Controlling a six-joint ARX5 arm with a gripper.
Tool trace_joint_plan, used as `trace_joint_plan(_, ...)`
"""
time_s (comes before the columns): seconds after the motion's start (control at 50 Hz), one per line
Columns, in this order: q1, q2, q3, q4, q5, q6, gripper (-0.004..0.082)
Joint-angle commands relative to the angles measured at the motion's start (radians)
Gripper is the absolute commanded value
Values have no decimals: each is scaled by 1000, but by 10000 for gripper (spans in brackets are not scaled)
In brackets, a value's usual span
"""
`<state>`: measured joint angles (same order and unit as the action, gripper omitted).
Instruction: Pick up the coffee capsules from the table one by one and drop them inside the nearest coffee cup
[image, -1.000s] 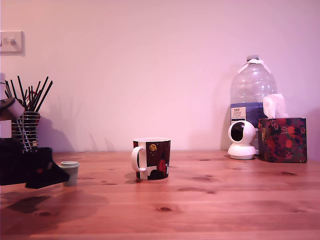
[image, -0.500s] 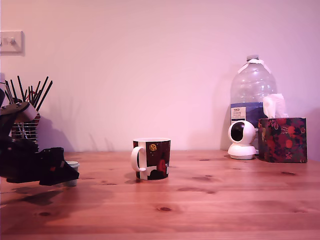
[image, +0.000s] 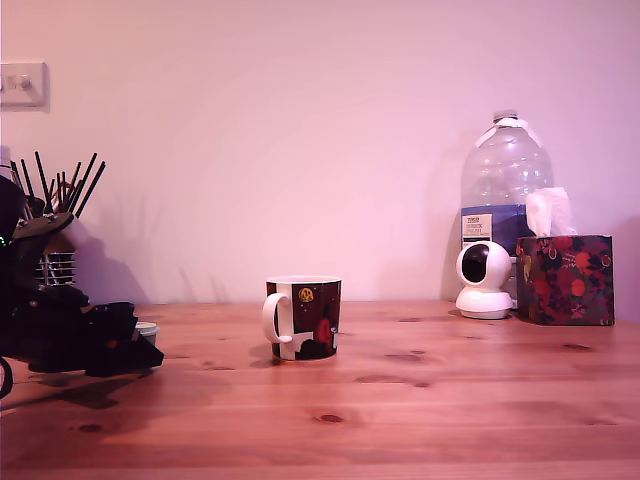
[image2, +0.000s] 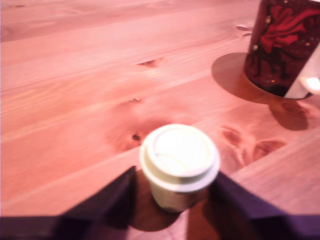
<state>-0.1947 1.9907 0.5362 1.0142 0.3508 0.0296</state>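
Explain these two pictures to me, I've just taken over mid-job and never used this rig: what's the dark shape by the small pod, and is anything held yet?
The dark shape at the exterior view's left is a robot arm ending in a gripper. That picture comes from a fixed camera facing the pine table. The other picture comes from a camera on the arm's wrist, looking past the two dark gripper fingers.

Between those fingers stands one coffee capsule, upright on the table with its pale lid facing the camera. The fingers sit on either side of it with gaps showing, so the gripper looks open and nothing is held yet.

The dark mug with a white handle stands at the middle of the table. A water bottle, a small white camera and a tissue box stand at the back on the exterior view's right; a wire pencil holder is behind the arm.
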Motion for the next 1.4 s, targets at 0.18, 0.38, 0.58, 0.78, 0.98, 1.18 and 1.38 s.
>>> trace_joint_plan(0.18, -3, 19, 6, 3, 26, -1, 147)
trace_joint_plan(0.38, -2, 3, 5, -26, 55, -7, 147)
trace_joint_plan(0.58, -3, -90, 4, -129, 91, -6, 147)
trace_joint_plan(0.78, -8, -223, 4, -265, 132, -6, 147)
trace_joint_plan(0.98, -25, -350, 11, -385, 151, -7, 147)
trace_joint_plan(1.18, -58, -446, 81, -576, 150, -6, 147)
trace_joint_plan(1.38, -93, -454, 192, -732, 140, 5, 147)
